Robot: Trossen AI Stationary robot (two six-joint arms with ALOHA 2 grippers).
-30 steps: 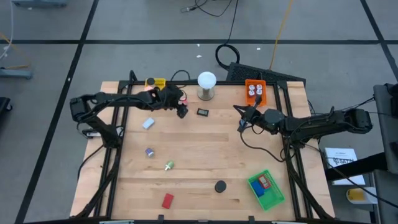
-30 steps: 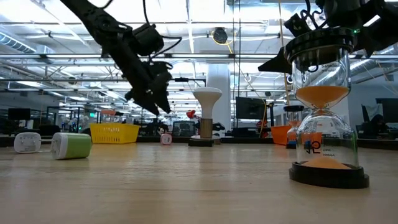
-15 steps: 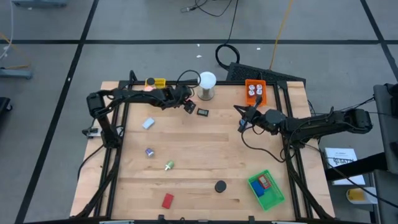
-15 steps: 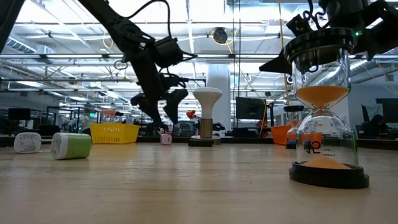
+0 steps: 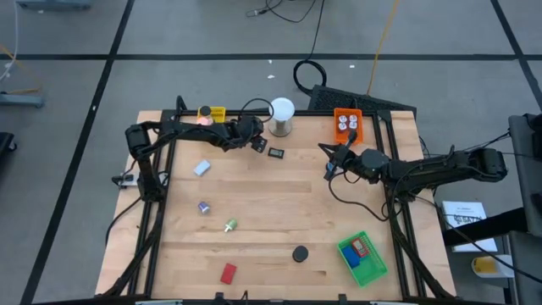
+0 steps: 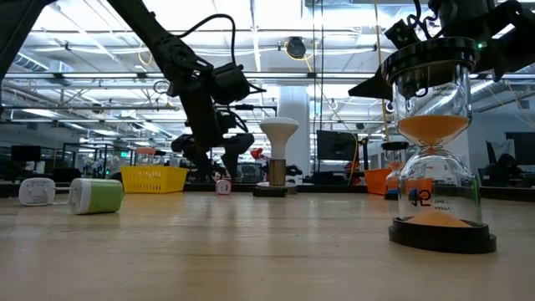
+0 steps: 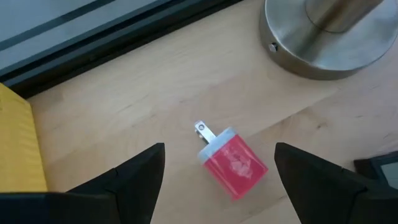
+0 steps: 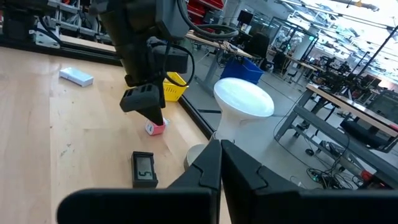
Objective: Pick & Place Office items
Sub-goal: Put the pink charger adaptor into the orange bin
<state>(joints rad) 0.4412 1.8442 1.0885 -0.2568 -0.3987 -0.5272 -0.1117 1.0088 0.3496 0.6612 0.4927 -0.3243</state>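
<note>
A small red item with a metal loop (image 7: 233, 163) lies flat on the wooden table near the far edge, beside the metal base of the white ball (image 7: 323, 37). It also shows in the right wrist view (image 8: 155, 127) and the low view (image 6: 223, 186). My left gripper (image 7: 217, 186) hangs open just above it, slanting down, one finger on either side and apart from it (image 5: 255, 145). My right gripper (image 8: 221, 168) stays shut and level over the table's right half (image 5: 330, 165), holding nothing.
A black display device (image 5: 276, 152) lies just right of the left gripper. At the far edge stand a yellow tray (image 5: 213, 113) and an orange tray (image 5: 347, 124); a green tray (image 5: 362, 257) is near right. Small bits (image 5: 203, 207) and an hourglass (image 6: 435, 142) dot the table.
My left gripper has come down toward the red item, shifting a little toward the white ball, and has rolled about its wrist, so its fingers now straddle the item from above. The right arm has kept still.
</note>
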